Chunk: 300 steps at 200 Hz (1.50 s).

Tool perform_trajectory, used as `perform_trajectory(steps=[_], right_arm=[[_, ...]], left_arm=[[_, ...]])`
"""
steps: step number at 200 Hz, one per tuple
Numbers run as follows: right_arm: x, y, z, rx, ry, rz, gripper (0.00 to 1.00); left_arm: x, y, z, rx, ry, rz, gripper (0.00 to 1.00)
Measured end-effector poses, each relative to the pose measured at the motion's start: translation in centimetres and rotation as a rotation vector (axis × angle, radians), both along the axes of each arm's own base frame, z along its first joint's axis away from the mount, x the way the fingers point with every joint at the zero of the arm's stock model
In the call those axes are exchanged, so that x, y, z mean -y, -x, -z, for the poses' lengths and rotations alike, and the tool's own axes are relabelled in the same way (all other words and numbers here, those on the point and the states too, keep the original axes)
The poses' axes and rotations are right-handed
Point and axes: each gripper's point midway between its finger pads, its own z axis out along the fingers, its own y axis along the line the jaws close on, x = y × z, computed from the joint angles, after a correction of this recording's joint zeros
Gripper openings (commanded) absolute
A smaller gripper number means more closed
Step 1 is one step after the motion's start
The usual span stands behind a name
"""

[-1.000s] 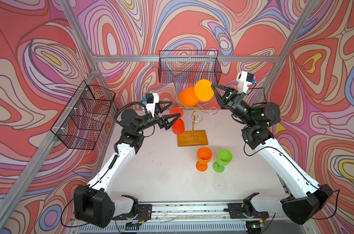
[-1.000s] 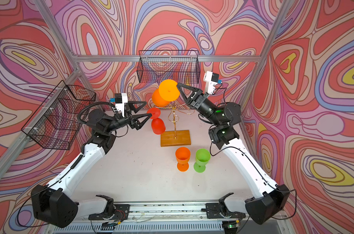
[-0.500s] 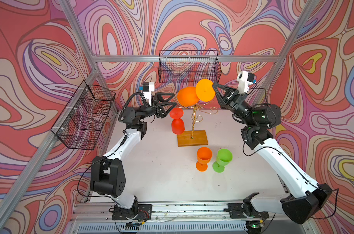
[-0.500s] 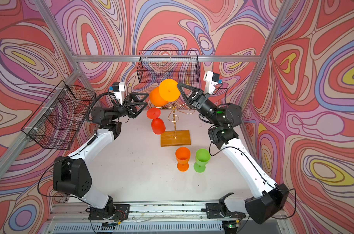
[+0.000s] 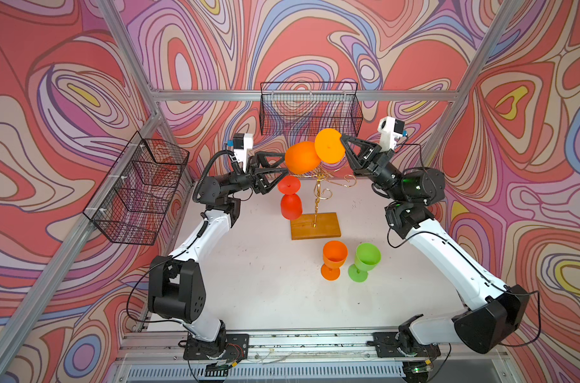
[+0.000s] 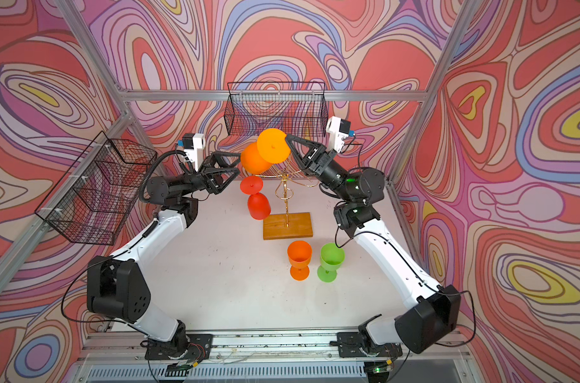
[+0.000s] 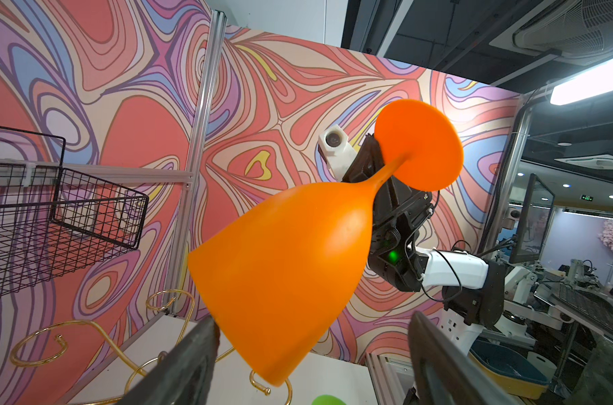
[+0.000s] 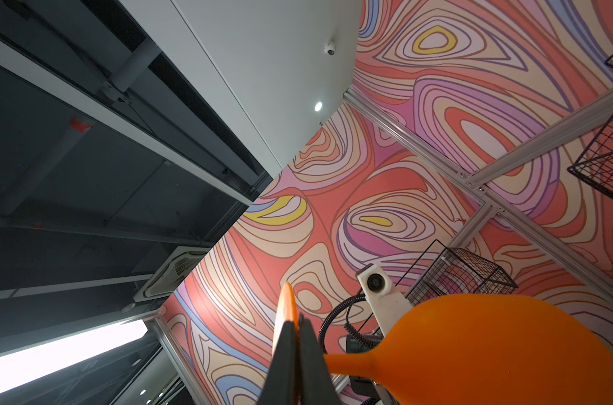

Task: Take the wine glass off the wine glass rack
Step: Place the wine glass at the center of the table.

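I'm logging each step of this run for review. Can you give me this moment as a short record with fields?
held glass: orange wine glass, tilted in the air near the rack's top, its stem in no gold curl
right gripper: shut on that glass's foot
left gripper: open, jaws on either side of the bowl
wine glass rack: red wine glass hangs on it upside down
table: second orange glass and green glass, upright, side by side in front of the rack's wooden base
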Motion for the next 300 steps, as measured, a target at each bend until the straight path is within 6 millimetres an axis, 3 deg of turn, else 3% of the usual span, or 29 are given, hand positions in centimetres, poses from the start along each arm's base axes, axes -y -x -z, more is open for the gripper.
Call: perform_trajectory(steps=[34,56,90,128,157,185,238,300], right_arm=[[-0.3,-0.6,0.4,-0.006,-0.008,-0.009,0.0],[-0.4,-0.9,0.6,-0.009,-0.009,-0.011,0.0],[-0.3,-0.9,0.5,-0.006,-0.009,-0.009,0.0],[0.4,-1.2,0.3,0.013,-0.011,0.032,0.0],[1.4,-2.3,0.3,0.009,-0.018,0.104,0.0],[1.9,-3.8,1.0,-0.028,-0.003,0.162,0.0],[2.1,-4.4,2.0,-0.045,0.022,0.208,0.0],[2.1,-5.3,5.3,-0.09,0.126,0.261,0.39]], left_arm=[[0.4,0.3,-0.1,-0.002,0.001,0.013,0.77],[0.4,0.2,-0.1,-0.006,0.001,0.014,0.67],[0.4,0.2,-0.1,-0.007,0.002,0.014,0.47],[0.4,0.3,0.0,-0.013,-0.005,0.023,0.14],[0.5,1.3,0.0,0.029,-0.025,0.045,0.0],[0.5,2.4,-0.5,0.074,-0.032,0.059,0.0],[0.6,2.5,-0.4,0.075,-0.039,0.064,0.0],[0.5,2.4,-0.5,0.057,-0.023,0.053,0.0]])
